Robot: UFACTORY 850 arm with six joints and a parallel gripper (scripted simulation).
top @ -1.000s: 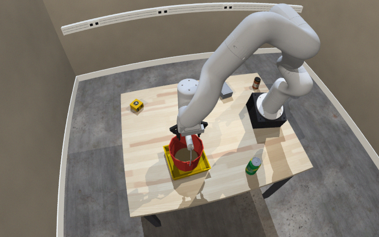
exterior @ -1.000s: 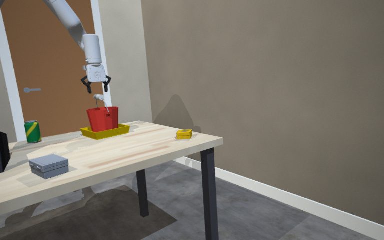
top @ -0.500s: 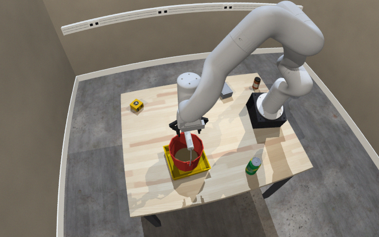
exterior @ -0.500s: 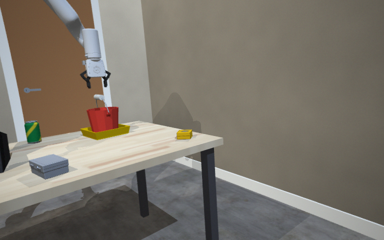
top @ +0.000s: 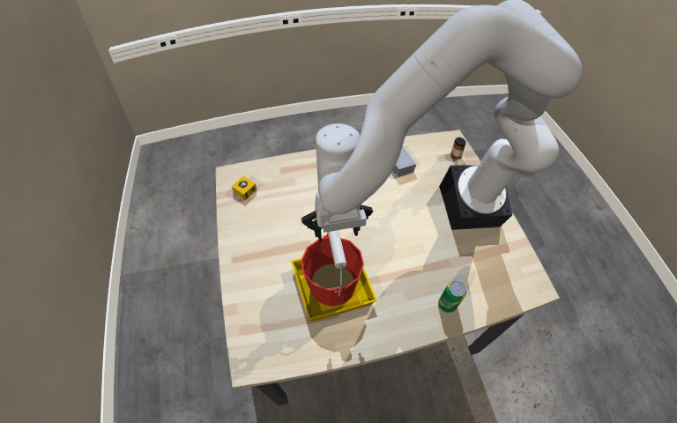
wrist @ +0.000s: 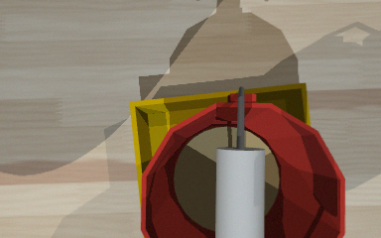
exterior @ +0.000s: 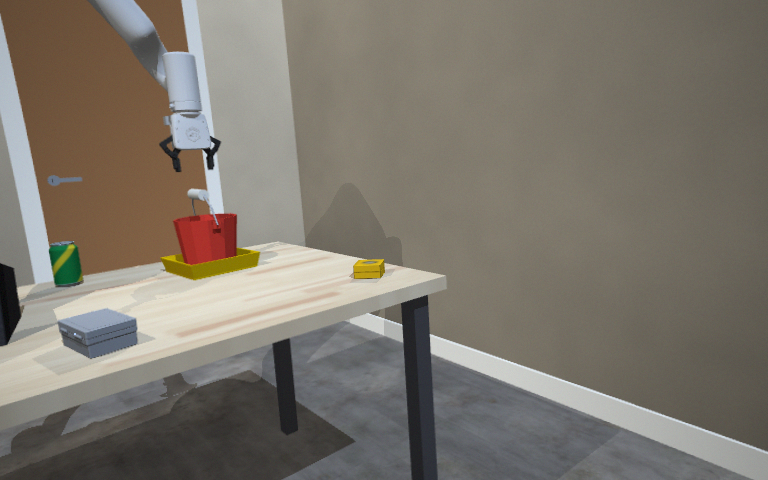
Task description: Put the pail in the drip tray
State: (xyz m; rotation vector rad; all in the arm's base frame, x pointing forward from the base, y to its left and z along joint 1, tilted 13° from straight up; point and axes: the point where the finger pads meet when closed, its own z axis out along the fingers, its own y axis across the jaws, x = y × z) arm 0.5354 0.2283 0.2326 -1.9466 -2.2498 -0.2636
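The red pail (top: 311, 264) (exterior: 203, 237) (wrist: 298, 164) stands upright in the yellow drip tray (top: 319, 311) (exterior: 209, 267) (wrist: 149, 124) near the table's front. Its wire handle stands up, with a white grip (top: 337, 249) (exterior: 197, 194) (wrist: 240, 193) above the rim. My gripper (top: 337, 230) (exterior: 193, 165) is open and empty. It hangs straight above the pail, a short way clear of the handle grip, touching neither pail nor tray. The wrist view looks down into the pail; the fingers do not show there.
A green can (top: 452, 295) (exterior: 65, 263) stands right of the tray. A small yellow box (top: 243, 188) (exterior: 368, 267) lies at the far left. A grey box (top: 404, 161) (exterior: 97, 331) and a brown jar (top: 457, 148) stand at the back by the arm's black base (top: 451, 199).
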